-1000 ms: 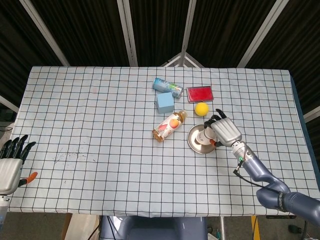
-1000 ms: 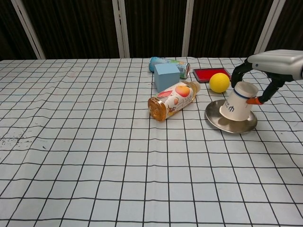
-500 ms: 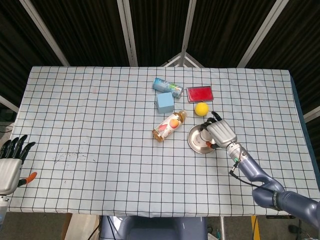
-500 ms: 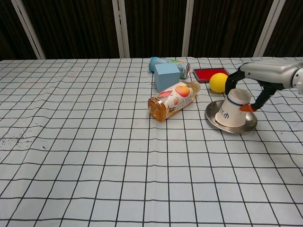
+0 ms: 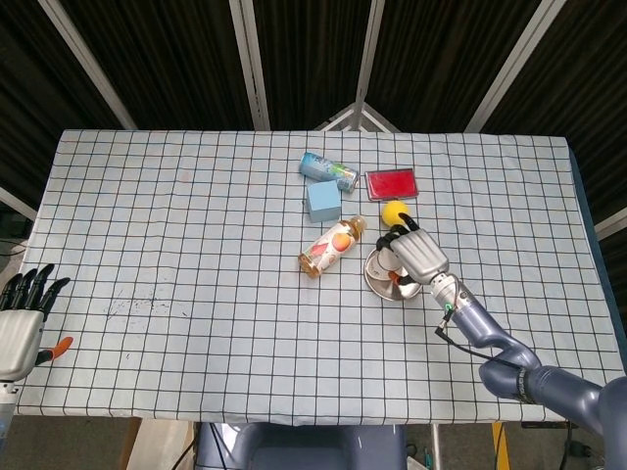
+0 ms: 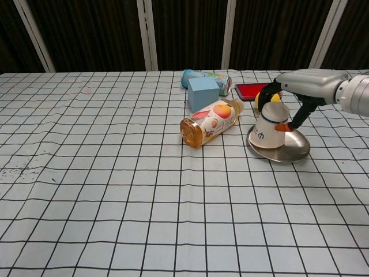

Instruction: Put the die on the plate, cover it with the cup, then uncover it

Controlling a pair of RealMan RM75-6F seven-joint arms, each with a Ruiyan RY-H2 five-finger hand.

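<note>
A table [image 5: 196,225] under a white cloth with a black grid stands before dark slatted walls. Near its right middle lies a metal plate [image 6: 288,151], and a white paper cup [image 6: 269,128] stands on it upside down, tilted and toward the plate's left edge. The right hand [image 5: 414,253] comes over the cup from above, its dark fingers [image 6: 266,94] curled round the cup's upper part, holding it. The die cannot be seen in either view. A yellow ball [image 5: 394,211] sits just behind the hand, with a red tray [image 5: 391,183] further back. Left of the plate lies a juice bottle [image 6: 211,122] on its side, with a blue block [image 6: 203,92] behind it and a can [image 5: 328,170] lying beyond that. The left hand [image 5: 22,325] rests at the table's near left edge, well apart from everything, fingers straight, slightly spread and empty.
</note>
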